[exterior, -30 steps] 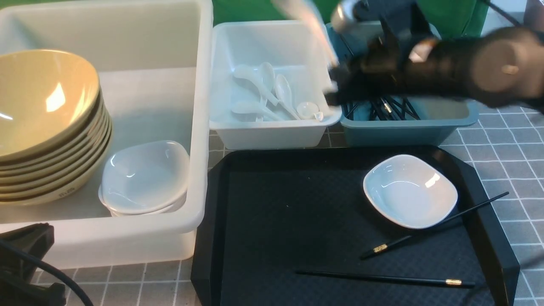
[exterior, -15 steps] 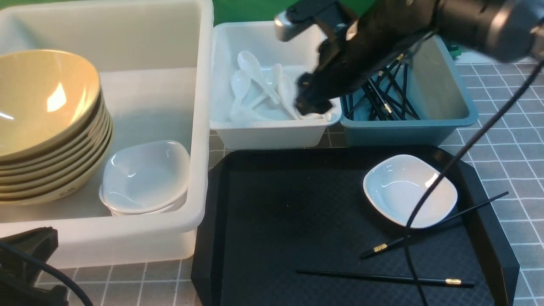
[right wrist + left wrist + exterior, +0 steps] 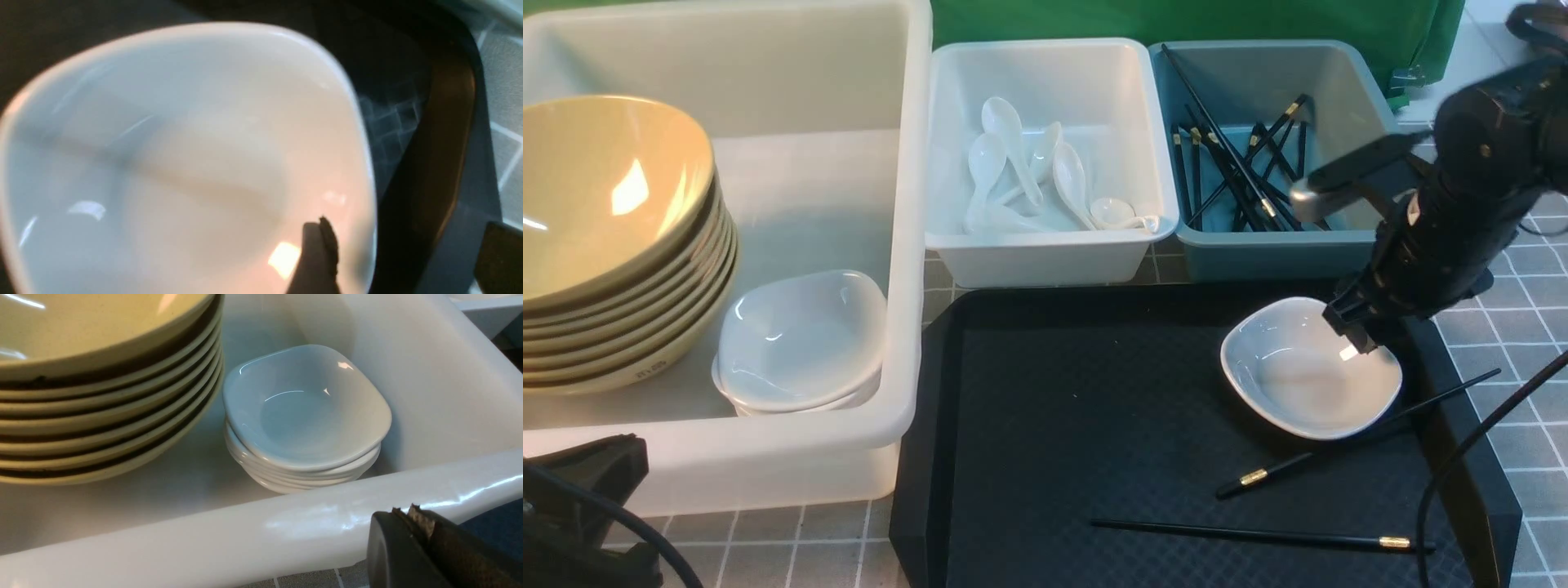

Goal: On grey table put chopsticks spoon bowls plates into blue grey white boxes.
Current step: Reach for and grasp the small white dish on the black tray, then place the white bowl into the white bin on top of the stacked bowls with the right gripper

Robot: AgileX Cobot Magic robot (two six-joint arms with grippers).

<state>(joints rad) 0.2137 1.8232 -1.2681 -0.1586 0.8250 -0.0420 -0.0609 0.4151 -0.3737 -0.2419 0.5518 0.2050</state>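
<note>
At the bench's (image 3: 1535, 302) near-left corner my left gripper (image 3: 408, 522) sits low just outside the big white tub (image 3: 907, 245), and its jaws are shut on nothing. Inside that tub, along the bench's left edge, the tan bowls (image 3: 613, 245) are stacked with a pile of white plates (image 3: 800, 339) just beside them, so I judge that part mostly done. Toward the far edge, the white bin (image 3: 1045, 261) holds the spoons (image 3: 1029, 171), and the blue-grey bin (image 3: 1274, 257) next to it holds a bundle of chopsticks (image 3: 1241, 163). What I reckon is left lies on the black tray (image 3: 1094, 408) at the near edge: one plate (image 3: 1298, 384) and two loose chopsticks (image 3: 1258, 535). My right gripper (image 3: 1354, 336) is open and empty, one finger (image 3: 318, 253) inside that plate's right rim and the other outside it, not yet closed on it.
</note>
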